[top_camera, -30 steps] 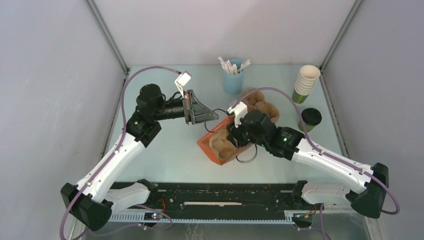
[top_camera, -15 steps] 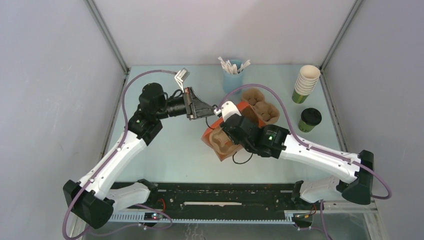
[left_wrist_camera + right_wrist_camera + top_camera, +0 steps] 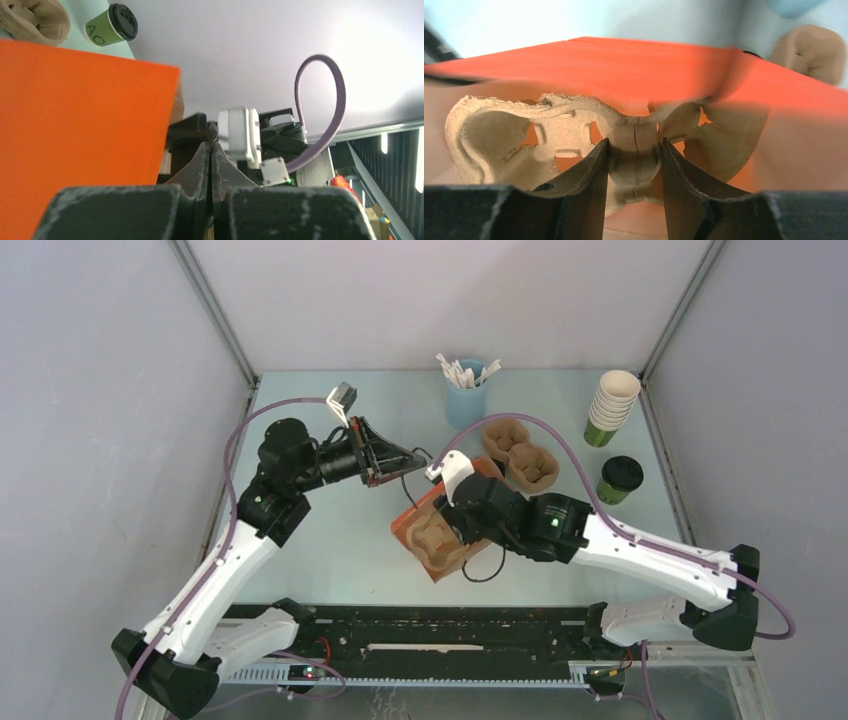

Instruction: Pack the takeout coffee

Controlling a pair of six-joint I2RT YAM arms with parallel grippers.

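The takeout coffee (image 3: 620, 478), a green cup with a black lid, stands at the right of the table, also showing in the left wrist view (image 3: 112, 24). An orange paper bag (image 3: 405, 528) lies tilted mid-table with a brown pulp carrier (image 3: 440, 536) inside it. My right gripper (image 3: 458, 528) reaches into the bag mouth and is shut on the carrier's centre ridge (image 3: 635, 150). My left gripper (image 3: 418, 456) hovers at the bag's far edge. Its jaws are pressed together on a thin black cord handle of the bag (image 3: 75, 115).
A second pulp carrier (image 3: 520, 455) lies behind the bag. A stack of lidless green-and-cream cups (image 3: 612, 400) stands at the back right. A blue cup of stirrers (image 3: 466, 392) stands at the back centre. Grey walls close in on both sides.
My right arm has barely moved the bag and its carrier. My left gripper has shifted slightly left and turned, still shut.
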